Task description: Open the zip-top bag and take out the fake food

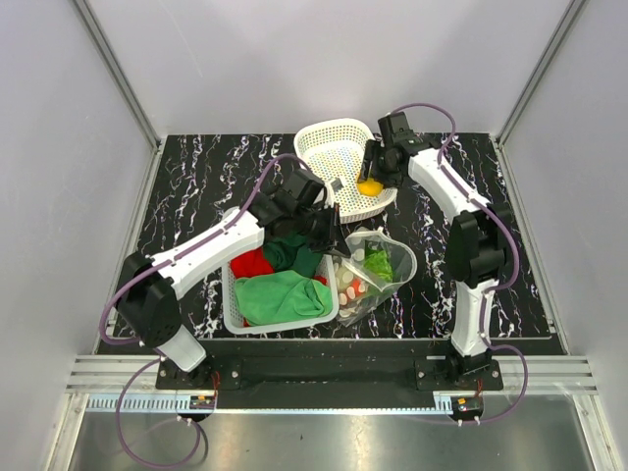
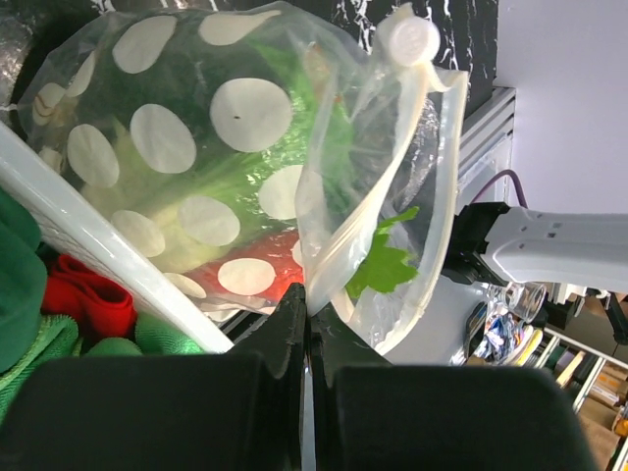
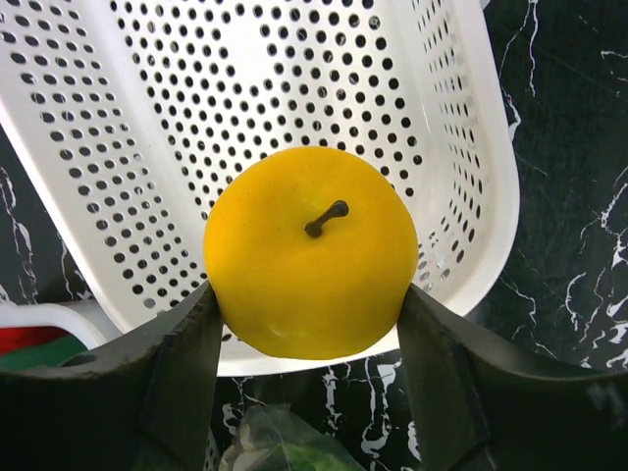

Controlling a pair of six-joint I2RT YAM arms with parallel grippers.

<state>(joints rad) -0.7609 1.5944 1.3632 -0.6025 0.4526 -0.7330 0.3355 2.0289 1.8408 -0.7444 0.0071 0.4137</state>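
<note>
The clear zip-top bag [image 1: 378, 270] lies right of the near basket, its mouth open. It holds green lettuce [image 1: 379, 263] and has white dots printed on it. My left gripper [image 1: 329, 235] is shut on the bag's edge. In the left wrist view the jaws [image 2: 307, 304] pinch the plastic, and the bag [image 2: 245, 147] shows a lettuce leaf [image 2: 383, 265] and something red [image 2: 280, 280]. My right gripper [image 1: 370, 184] is shut on a yellow ball-like fruit [image 3: 309, 250] with a dark stem. It holds the fruit over the near end of the far white basket [image 3: 196, 98].
The far white perforated basket [image 1: 329, 147] sits at the back centre. A second white basket [image 1: 235, 316] at the front left holds green cloths [image 1: 283, 296] and a red cloth [image 1: 251, 263]. White walls enclose the black marbled table [image 1: 196, 186].
</note>
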